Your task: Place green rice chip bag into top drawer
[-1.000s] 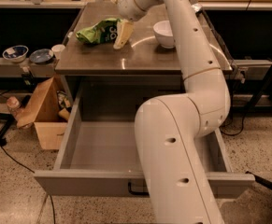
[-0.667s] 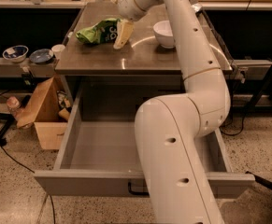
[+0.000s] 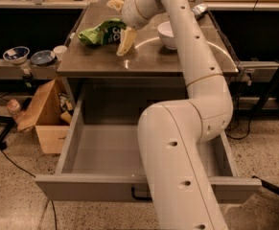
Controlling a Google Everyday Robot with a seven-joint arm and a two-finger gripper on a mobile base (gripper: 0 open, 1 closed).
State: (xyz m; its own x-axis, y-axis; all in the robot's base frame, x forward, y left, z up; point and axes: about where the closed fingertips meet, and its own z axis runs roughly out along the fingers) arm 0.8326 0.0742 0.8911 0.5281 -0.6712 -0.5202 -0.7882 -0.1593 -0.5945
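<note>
The green rice chip bag (image 3: 100, 33) lies crumpled on the back left part of the metal table top (image 3: 148, 59). My gripper (image 3: 120, 25) is at the bag's right end. Its pale fingers are spread, one (image 3: 124, 41) in front of the bag and one (image 3: 115, 5) behind it, so the jaws stand open around the bag's end. The top drawer (image 3: 105, 150) is pulled far out below the table and nothing shows inside it. Its front panel has a dark handle (image 3: 140, 194). My arm covers the drawer's right half.
A white bowl (image 3: 169, 34) stands on the table right of the gripper, with a silvery item (image 3: 199, 9) at the back right. A cardboard box (image 3: 45, 116) sits on the floor left of the drawer. Bowls (image 3: 16, 54) and a cup (image 3: 60, 50) rest on a low left shelf.
Almost nothing has changed. The gripper stays at the bag's right end with its fingers spread, and the bag and the drawer have not moved.
</note>
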